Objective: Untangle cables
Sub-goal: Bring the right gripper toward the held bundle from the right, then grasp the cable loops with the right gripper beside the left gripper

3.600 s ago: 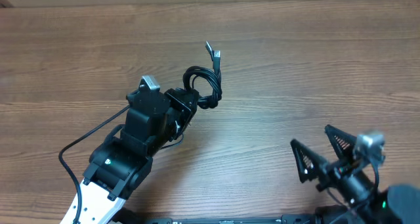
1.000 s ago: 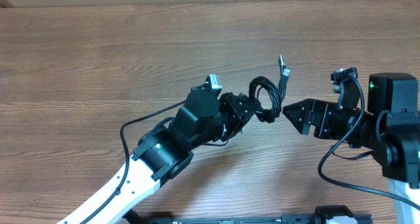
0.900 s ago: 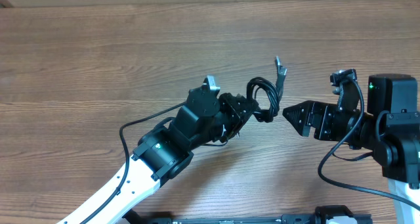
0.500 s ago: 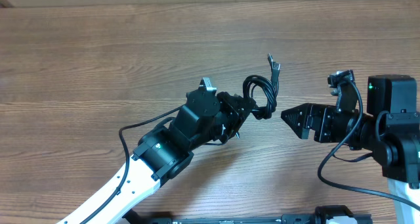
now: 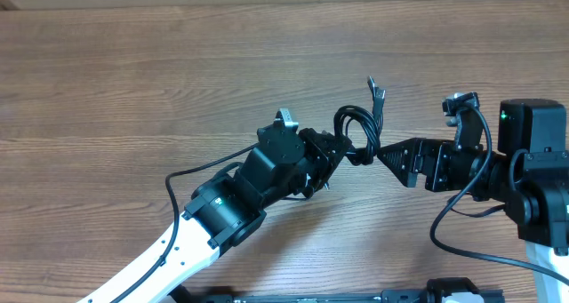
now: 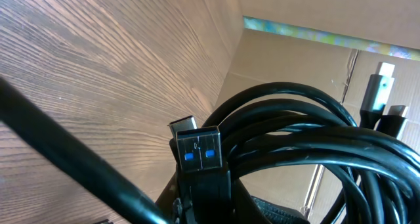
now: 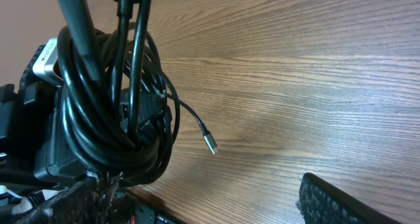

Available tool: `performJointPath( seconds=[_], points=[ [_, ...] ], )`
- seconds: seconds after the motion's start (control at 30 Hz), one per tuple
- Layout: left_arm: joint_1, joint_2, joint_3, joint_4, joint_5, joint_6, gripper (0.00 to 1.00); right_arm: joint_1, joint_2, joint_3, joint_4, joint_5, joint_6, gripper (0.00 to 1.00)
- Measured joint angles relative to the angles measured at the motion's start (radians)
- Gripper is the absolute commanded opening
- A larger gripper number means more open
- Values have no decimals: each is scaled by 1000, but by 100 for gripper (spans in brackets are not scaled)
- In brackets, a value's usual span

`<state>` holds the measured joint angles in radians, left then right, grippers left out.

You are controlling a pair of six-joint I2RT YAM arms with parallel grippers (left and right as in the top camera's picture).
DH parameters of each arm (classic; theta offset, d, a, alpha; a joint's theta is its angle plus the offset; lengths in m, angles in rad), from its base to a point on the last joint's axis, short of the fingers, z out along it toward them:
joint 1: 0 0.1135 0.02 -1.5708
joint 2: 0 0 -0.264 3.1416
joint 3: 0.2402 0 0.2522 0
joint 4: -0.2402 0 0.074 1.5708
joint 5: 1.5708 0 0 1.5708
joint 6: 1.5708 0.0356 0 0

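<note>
The cables (image 5: 357, 132) are a tangled black coil held above the wooden table (image 5: 133, 72), with plug ends (image 5: 378, 91) sticking up. My left gripper (image 5: 336, 152) is shut on the coil's lower left side. In the left wrist view the cables (image 6: 295, 138) fill the frame, showing a blue-cored USB plug (image 6: 200, 152) and a silver plug (image 6: 379, 92) above my left gripper (image 6: 236, 207). My right gripper (image 5: 384, 153) is open, its tips at the coil's right edge. In the right wrist view the coil (image 7: 111, 119) hangs over the left finger (image 7: 79, 201); a thin silver-tipped cord (image 7: 210, 144) dangles free.
Thicker black arm wires (image 5: 178, 174) loop beside the left arm and under the right arm (image 5: 462, 236). A cardboard wall (image 6: 295, 7) stands beyond the table's far edge. Bare wood (image 7: 315, 86) lies below the right gripper.
My right gripper has closed slightly and moved left to the coil's edge. The left arm has carried the coil well over to the right; its grip has not changed.
</note>
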<state>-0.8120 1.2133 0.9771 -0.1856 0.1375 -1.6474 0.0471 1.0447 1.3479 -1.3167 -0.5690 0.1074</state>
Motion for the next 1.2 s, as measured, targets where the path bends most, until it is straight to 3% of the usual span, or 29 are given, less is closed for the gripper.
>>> performJointPath(
  seconds=[0.57,0.87,1.2],
  points=[
    [-2,0,0,44,-1,-27,4,25,16,0,19,-7,-3,88],
    [-13,1,-1,41,-21,-24,4,85,30,0,41,12,-3,79],
    [-13,13,-2,37,-21,130,4,87,85,0,47,88,69,70]
  ],
)
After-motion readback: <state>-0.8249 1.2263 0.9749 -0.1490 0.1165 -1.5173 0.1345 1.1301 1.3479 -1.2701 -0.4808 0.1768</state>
